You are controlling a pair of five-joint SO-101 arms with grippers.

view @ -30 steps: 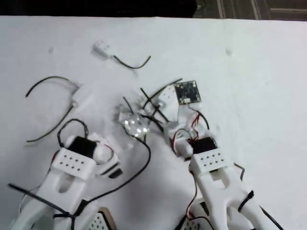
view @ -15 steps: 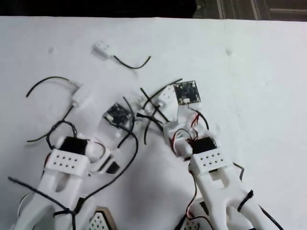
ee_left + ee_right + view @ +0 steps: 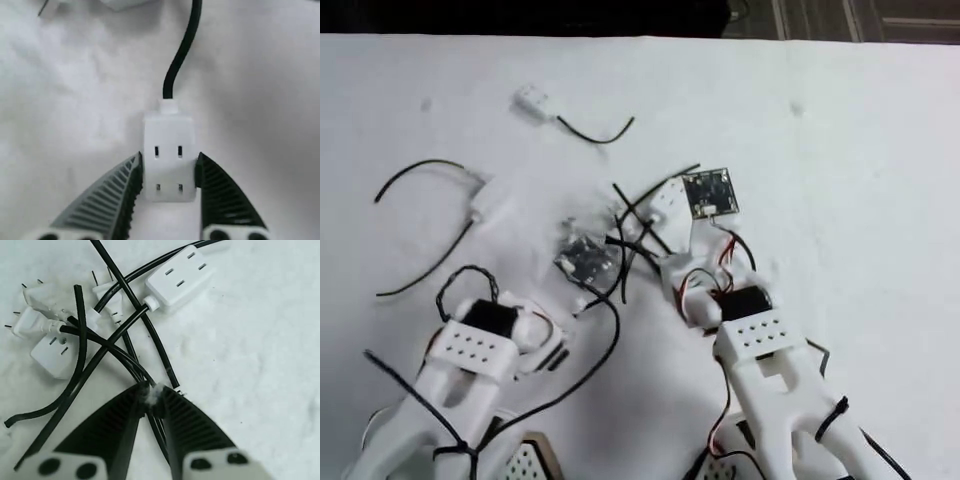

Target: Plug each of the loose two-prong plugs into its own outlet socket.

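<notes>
near the middle of the table (image 3: 840, 150), left gripper (image 3: 168, 159) grasps a socket block (image 3: 168, 135) by its two sides, white, slots turned toward the wrist camera. its black cord (image 3: 182, 50) runs off away from the fingers. just right of it, right gripper (image 3: 152, 392) is shut, empty, above the black cords (image 3: 125, 357) of a tangle. in that tangle i see loose plugs (image 3: 107, 292), prongs bare, close beside two more sockets (image 3: 180, 275). a white block (image 3: 533, 100) on its own cord lies far left, well apart.
</notes>
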